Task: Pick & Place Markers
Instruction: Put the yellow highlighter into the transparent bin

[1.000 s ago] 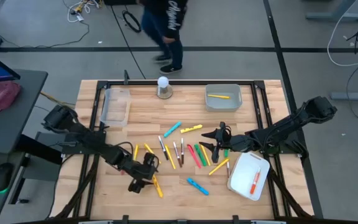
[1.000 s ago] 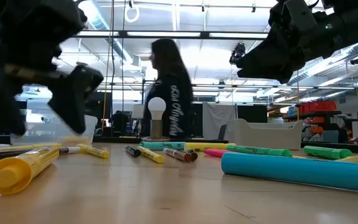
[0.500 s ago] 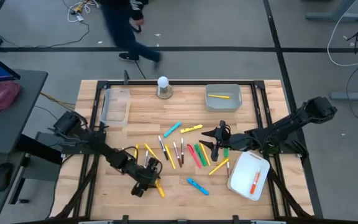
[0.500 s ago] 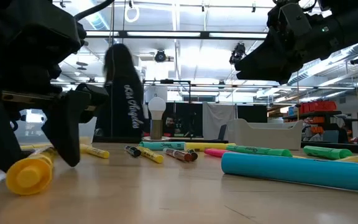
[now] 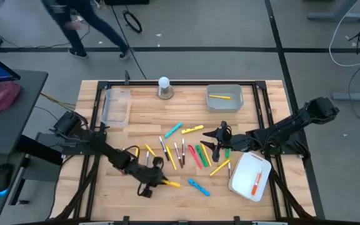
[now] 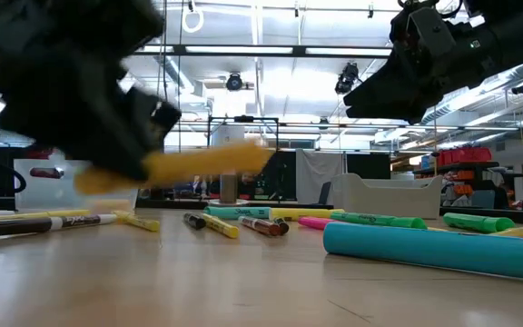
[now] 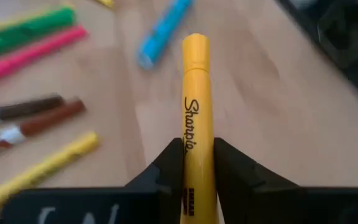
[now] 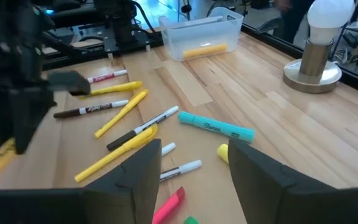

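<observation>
left gripper (image 5: 147,185) clamped on yellow marker (image 7: 194,118), lifted near the table's (image 5: 274,112) front edge; grip sits near one end, so it could pivot or slip in transit. right gripper (image 5: 214,144) waits mid-table over the markers, jaws apart

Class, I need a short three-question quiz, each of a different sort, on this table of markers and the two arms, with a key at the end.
1. True or false: the left pincer grips a yellow marker.
2. Multiple choice: what lies in the white tray at the table's near right corner? A) a green marker B) an orange marker C) nothing
3. Fill in: the right pincer hangs over the loose markers with its jaws ____.

Key: 1 true; 2 B; 3 open.
</observation>
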### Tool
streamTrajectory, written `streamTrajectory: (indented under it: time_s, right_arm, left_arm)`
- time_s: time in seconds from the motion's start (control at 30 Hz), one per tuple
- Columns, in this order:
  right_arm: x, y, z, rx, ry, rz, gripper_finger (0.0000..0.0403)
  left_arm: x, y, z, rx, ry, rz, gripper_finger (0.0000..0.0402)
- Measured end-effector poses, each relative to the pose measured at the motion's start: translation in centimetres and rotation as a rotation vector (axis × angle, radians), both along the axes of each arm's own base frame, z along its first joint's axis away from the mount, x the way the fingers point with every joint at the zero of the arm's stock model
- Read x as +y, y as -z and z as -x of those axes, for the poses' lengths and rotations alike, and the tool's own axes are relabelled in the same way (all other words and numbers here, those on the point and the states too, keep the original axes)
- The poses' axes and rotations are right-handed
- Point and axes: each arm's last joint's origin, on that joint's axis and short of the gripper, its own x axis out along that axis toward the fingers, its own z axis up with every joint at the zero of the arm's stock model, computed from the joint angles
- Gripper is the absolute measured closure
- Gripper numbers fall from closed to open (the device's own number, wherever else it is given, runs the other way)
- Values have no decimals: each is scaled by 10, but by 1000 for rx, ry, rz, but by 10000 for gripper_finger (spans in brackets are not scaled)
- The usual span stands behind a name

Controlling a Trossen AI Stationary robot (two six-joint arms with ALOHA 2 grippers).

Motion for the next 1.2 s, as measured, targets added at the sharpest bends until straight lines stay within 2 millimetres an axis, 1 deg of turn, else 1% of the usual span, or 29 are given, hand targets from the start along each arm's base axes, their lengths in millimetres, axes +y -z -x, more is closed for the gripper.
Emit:
streamTrajectory:
  time_s: [0.1,0.17,0.23,0.4,0.5,0.6,0.7,0.8,0.97,1.13,1.2]
  right_arm:
    - [0,1,0,6,0,1,213]
    - [0,1,0,11,0,3,213]
    - [0,1,0,11,0,3,213]
    - [0,1,0,14,0,4,213]
    - [0,1,1,15,0,4,213]
    - [0,1,1,11,6,-11,213]
    - [0,1,1,9,8,-19,213]
    - [0,1,1,9,8,-19,213]
    - [0,1,1,9,8,-19,213]
    - [0,1,1,9,9,-19,213]
    - [0,2,1,12,9,-18,213]
  left_arm:
    - [7,-16,-2,-30,-118,41,333]
    - [18,-30,0,-38,-216,58,333]
    - [32,-43,7,-20,-320,40,333]
    - [75,-79,31,-39,-633,-21,333]
    - [105,-98,49,-52,-820,-5,333]
    - [135,-111,70,-39,-994,31,332]
    - [163,-115,92,20,-1152,18,332]
    - [186,-116,114,96,-1302,13,332]
    - [211,-108,141,308,-1498,69,329]
    - [227,-93,150,457,-1574,145,327]
    - [233,-86,150,473,-1591,156,327]
